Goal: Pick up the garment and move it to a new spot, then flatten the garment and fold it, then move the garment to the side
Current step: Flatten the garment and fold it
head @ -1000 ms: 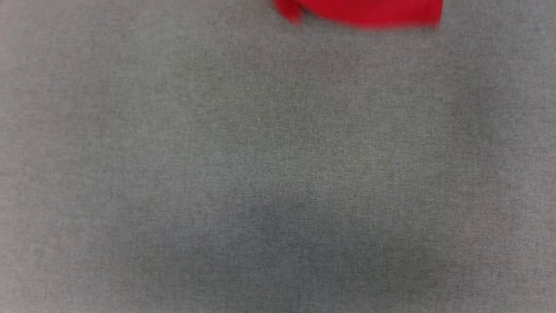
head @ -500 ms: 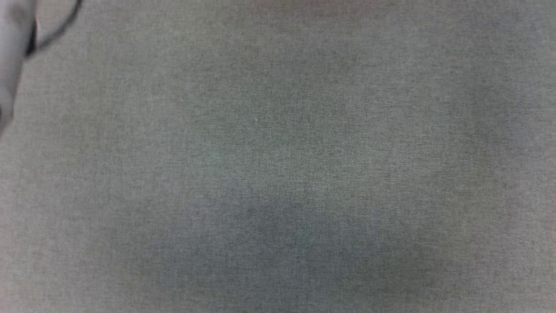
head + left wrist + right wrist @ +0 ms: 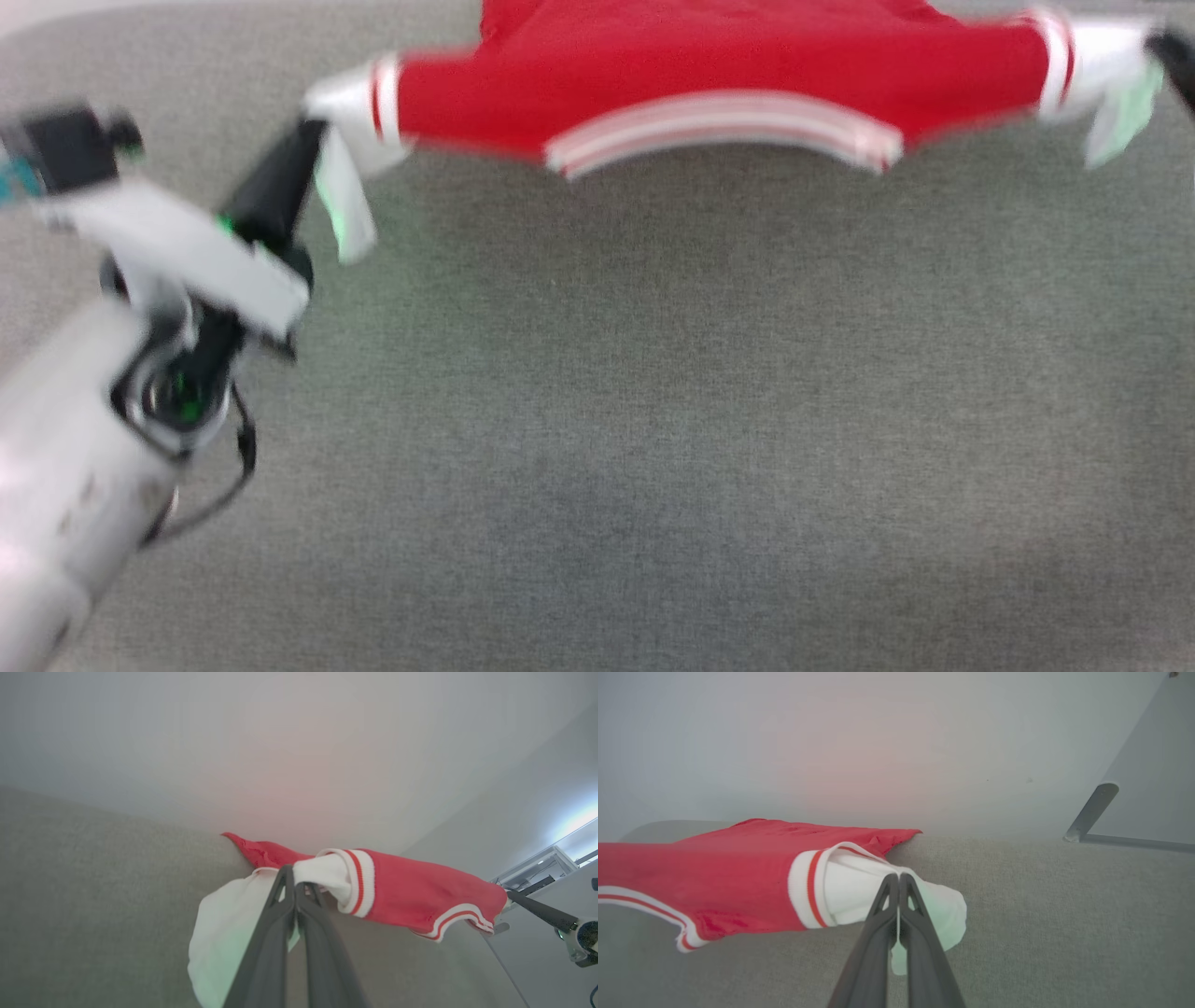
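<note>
- Near the left edge of the grey fabric surface (image 3: 653,420): left gripper (image 3: 313,135), fingers pressed together on a white sleeve, loose cuff drooping below the pinch.
- Rightward from there, along the far edge: the garment (image 3: 719,56), stretched sleeve to sleeve, long axis parallel to that far edge, red body in the middle, curved striped trim facing the near side.
- Appears lifted at the near side, shadow underneath; far part reaching the far edge, cannot tell whether resting there.
- Near the far right corner: right gripper (image 3: 899,877), likewise clamped flat on the other white sleeve, a fold of cuff hanging past the fingertips.
- Decisive relation, as a judgement: cloth spanning between both end effectors, lying inward from each, neither arm nearer than the other. Hence a paired move, with even tension to keep the span straight on the way to a new spot, probably the bare middle nearer the robot.
- Count: one garment, two white sleeves, two grippers, one surface.
</note>
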You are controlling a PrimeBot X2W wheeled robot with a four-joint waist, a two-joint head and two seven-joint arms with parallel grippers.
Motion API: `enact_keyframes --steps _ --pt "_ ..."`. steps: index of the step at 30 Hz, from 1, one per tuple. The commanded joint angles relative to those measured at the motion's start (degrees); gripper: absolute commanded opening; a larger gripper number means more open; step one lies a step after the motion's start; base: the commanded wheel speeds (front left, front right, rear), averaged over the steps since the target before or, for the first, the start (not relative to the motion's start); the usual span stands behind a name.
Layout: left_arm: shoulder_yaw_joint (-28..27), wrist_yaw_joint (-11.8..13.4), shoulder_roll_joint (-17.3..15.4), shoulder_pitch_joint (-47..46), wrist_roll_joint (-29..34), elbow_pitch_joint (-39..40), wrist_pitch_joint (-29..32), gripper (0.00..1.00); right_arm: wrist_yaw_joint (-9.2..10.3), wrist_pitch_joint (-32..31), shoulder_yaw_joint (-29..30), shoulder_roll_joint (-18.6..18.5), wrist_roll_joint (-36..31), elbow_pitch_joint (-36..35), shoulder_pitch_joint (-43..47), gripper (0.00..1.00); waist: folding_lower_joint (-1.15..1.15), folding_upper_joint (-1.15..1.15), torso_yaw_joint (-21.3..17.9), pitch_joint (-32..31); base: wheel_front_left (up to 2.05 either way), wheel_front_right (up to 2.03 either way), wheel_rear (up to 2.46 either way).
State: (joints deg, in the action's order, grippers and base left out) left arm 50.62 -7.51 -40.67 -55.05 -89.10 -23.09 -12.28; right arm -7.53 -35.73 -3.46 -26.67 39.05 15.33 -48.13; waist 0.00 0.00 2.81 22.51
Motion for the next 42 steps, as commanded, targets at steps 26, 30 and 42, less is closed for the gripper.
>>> enact_keyframes --steps 26,30,42 --pt "-3.8 5.6 -17.4 40.7 3.7 35.0 -2.8 0.0 0.08 -29.9 20.4 2.0 2.2 -45.0 51.3 0.0 0.0 0.0 0.5 -5.3 0.0 0.0 0.0" --pt "-4.4 7.1 -20.2 45.2 4.2 39.9 -2.9 0.0 0.07 -32.5 22.7 2.7 3.7 -48.6 55.6 0.0 0.0 0.0 0.5 -5.2 0.0 0.0 0.0" --pt "-1.5 6.9 -18.6 46.4 6.7 40.7 1.3 0.0 0.07 -34.0 18.4 -0.2 2.6 -47.3 58.9 0.0 0.0 0.0 0.3 -3.8 0.0 0.0 0.0"
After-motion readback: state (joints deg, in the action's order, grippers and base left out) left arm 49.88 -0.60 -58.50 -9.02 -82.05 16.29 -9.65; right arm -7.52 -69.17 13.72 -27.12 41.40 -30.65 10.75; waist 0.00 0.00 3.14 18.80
